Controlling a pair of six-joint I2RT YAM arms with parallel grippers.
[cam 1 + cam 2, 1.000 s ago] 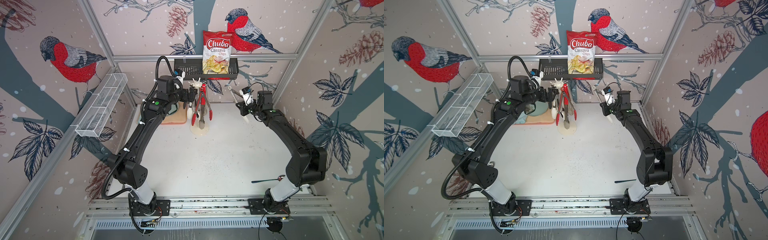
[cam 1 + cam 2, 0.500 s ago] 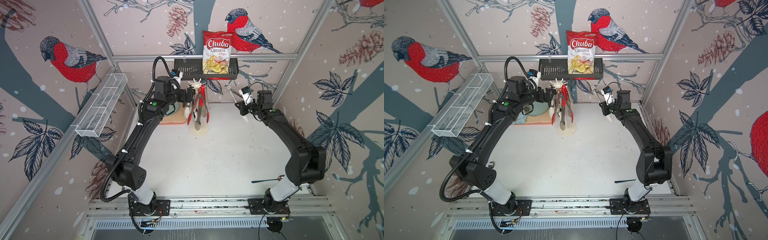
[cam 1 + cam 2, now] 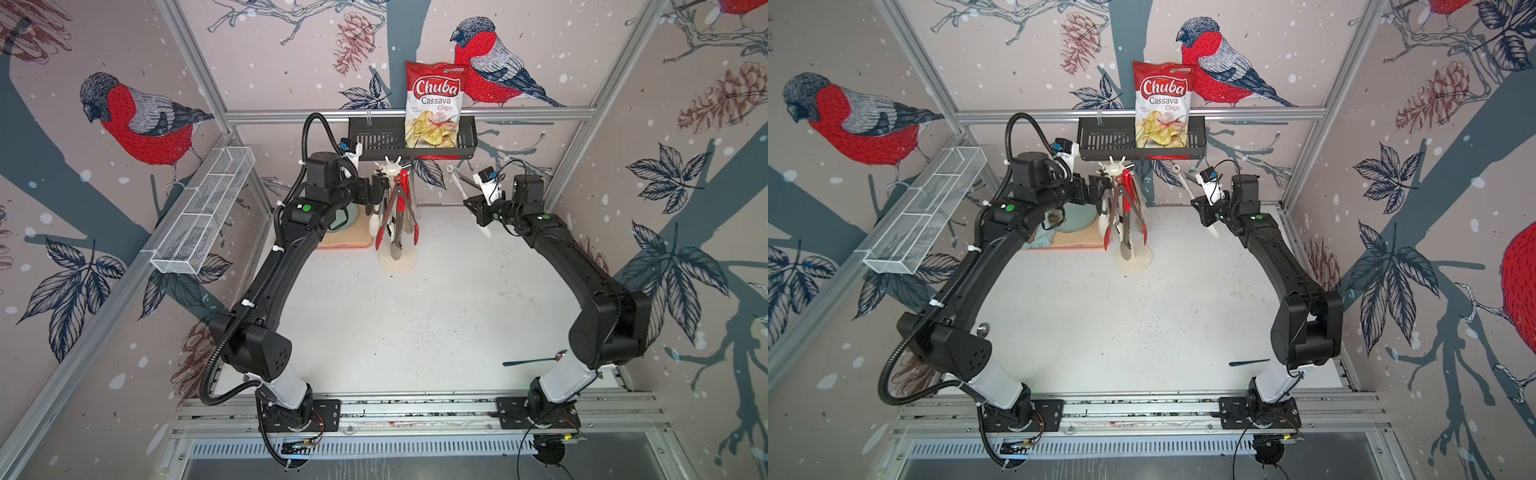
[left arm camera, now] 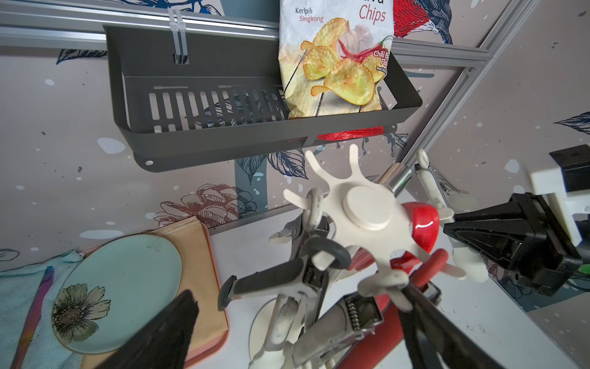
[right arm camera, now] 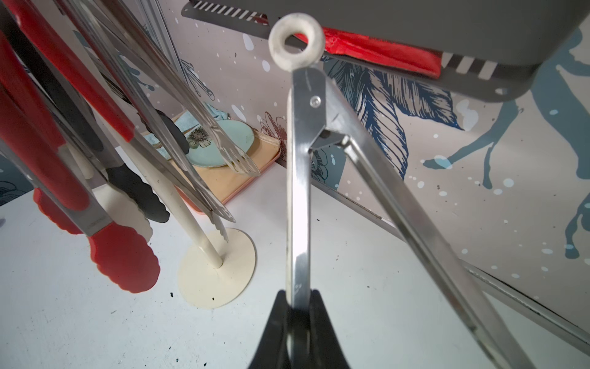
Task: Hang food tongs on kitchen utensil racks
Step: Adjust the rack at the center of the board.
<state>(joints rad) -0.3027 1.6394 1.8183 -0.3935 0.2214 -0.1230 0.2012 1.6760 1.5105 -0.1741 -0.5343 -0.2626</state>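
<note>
The kitchen utensil rack [image 3: 397,262] [image 3: 1133,262] stands at the back centre, a cream pole with a star head [image 4: 367,207]. Several food tongs [image 3: 399,208] [image 3: 1121,208] [image 5: 124,255] hang from its hooks, with red, black, white and bare steel tips. My left gripper [image 3: 376,191] [image 3: 1096,189] [image 4: 298,292] is open just left of the head, level with the hanging handles. My right gripper [image 3: 478,210] [image 3: 1204,208] [image 5: 298,297] is shut on one arm of steel tongs [image 3: 461,185] [image 3: 1185,185] [image 5: 298,191]. They are held up to the right of the rack, white ring uppermost and arms spread.
A black slotted basket [image 3: 374,143] with a chips bag [image 3: 434,104] hangs on the back wall just above the rack. A tray [image 3: 345,241] with a plate and cloth lies behind my left arm. A wire shelf [image 3: 199,216] lines the left wall. A spoon [image 3: 536,359] lies front right.
My left gripper has drawn slightly leftwards beside the rack head. The right arm and its tongs have moved slightly up and towards the rack.
</note>
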